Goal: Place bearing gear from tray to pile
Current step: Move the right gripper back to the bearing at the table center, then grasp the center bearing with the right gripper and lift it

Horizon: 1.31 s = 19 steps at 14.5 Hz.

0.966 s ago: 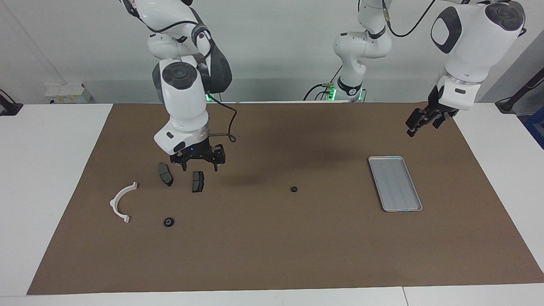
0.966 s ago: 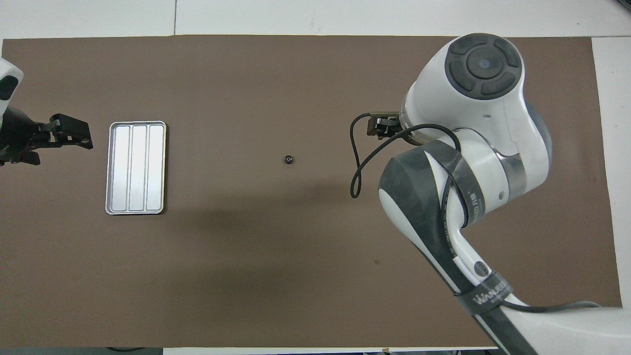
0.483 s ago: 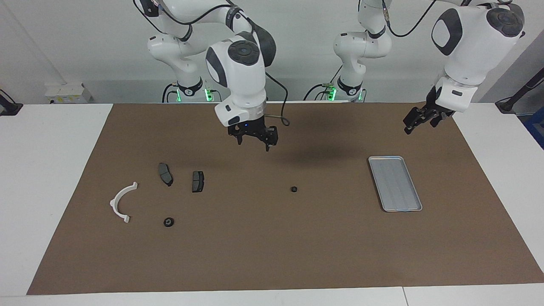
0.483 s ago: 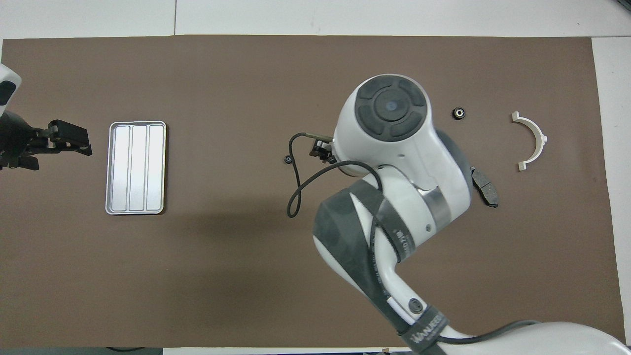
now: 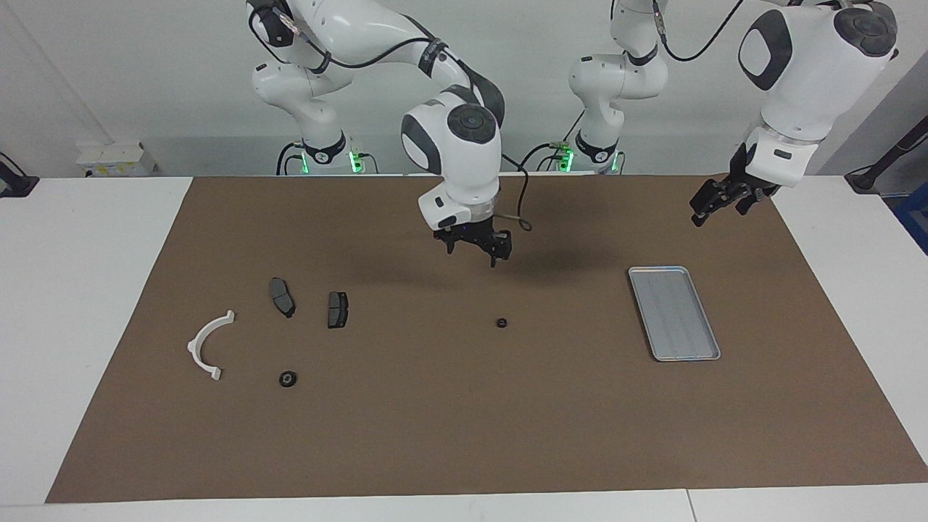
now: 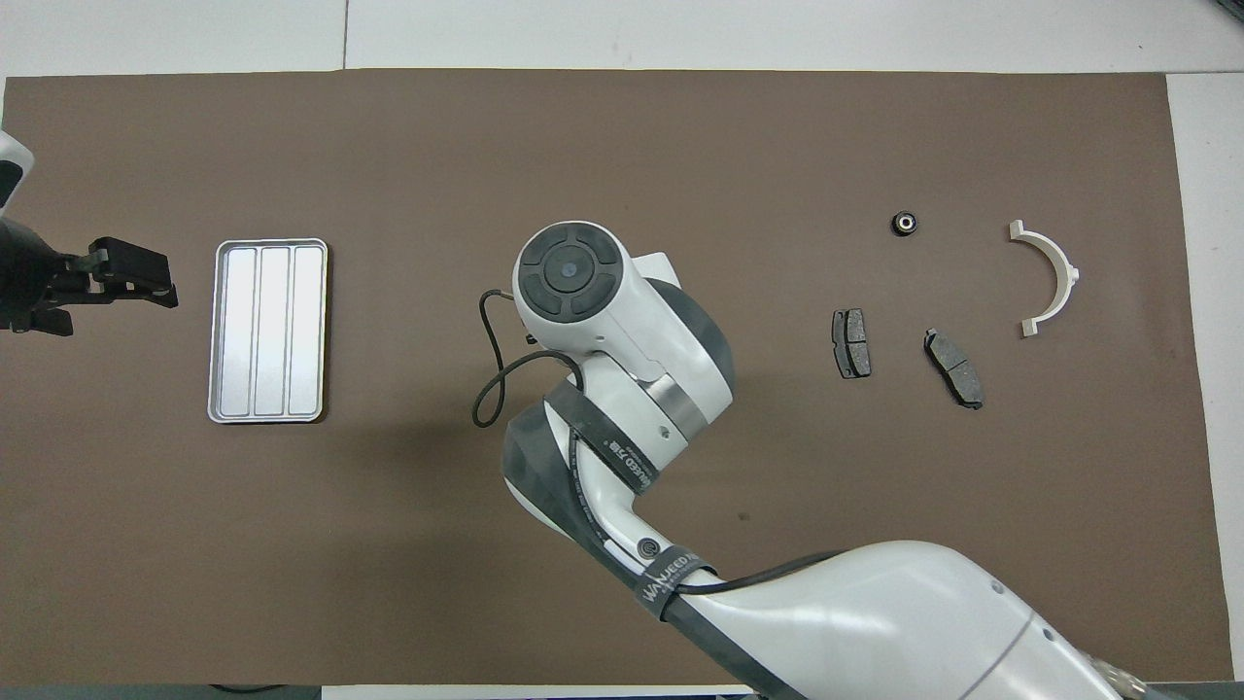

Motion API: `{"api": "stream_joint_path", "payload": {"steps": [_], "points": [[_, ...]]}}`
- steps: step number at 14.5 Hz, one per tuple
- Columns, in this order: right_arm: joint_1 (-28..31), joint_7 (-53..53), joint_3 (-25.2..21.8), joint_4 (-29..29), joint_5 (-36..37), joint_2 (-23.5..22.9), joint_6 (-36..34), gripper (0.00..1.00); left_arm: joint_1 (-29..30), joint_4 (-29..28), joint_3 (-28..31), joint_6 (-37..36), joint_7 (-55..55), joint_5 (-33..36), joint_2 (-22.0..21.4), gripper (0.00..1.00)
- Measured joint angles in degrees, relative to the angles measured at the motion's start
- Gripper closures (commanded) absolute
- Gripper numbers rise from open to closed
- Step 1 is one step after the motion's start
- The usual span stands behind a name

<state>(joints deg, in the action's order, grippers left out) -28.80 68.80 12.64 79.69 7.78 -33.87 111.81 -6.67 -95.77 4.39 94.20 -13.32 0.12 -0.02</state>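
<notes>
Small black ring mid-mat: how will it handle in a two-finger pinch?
The bearing gear lies flat on the mat, so rolling seems unlikely unless tipped. Its round, low profile could slip from a pinch. It looks rigid, probably metal and dense.

We see even, bright light w/ no harsh spots, coming from above. On the brown mat (image 5: 464, 406) the right arm (image 5: 457, 138) casts a soft, blurred shadow, darkest just toward the left arm's end from its end effector (image 5: 475, 246); in the overhead view a wide faint shadow band runs across the mat approx. level w/ the tray's nearer end. The tray (image 6: 267, 331) glares almost white from overhead but reads dull grey in the facing view. Both views are sharp, no motion blur. The white counter (image 5: 87, 304) is close to blown out.
</notes>
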Motion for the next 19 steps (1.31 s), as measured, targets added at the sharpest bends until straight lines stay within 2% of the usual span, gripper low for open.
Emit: {"api": "stream_joint_path", "payload": {"steps": [4, 14, 17, 19], "points": [[-0.7, 0.8, -0.5, -7.6, 1.4, -7.4, 0.2, 0.0, 0.0, 0.0, 0.0, -0.2, 0.1, 0.0, -0.6, 0.0], [-0.9, 0.8, -0.9, -16.7, 3.7, -15.7, 0.5, 0.01, 0.1, 0.0, 0.0, -0.5, 0.1, 0.0, -2.0, 0.0], [-2.5, 0.8, -2.4, -18.9, 3.9, -18.0, 0.5, 0.02, 0.1, 0.0, 0.0, -0.5, 0.1, 0.0, -2.0, 0.0], [-3.2, 0.8, -3.0, -19.7, 3.9, -18.9, 0.4, 0.05, 0.1, 0.0, 0.0, -0.5, 0.1, 0.0, -2.0, 0.0]]}}
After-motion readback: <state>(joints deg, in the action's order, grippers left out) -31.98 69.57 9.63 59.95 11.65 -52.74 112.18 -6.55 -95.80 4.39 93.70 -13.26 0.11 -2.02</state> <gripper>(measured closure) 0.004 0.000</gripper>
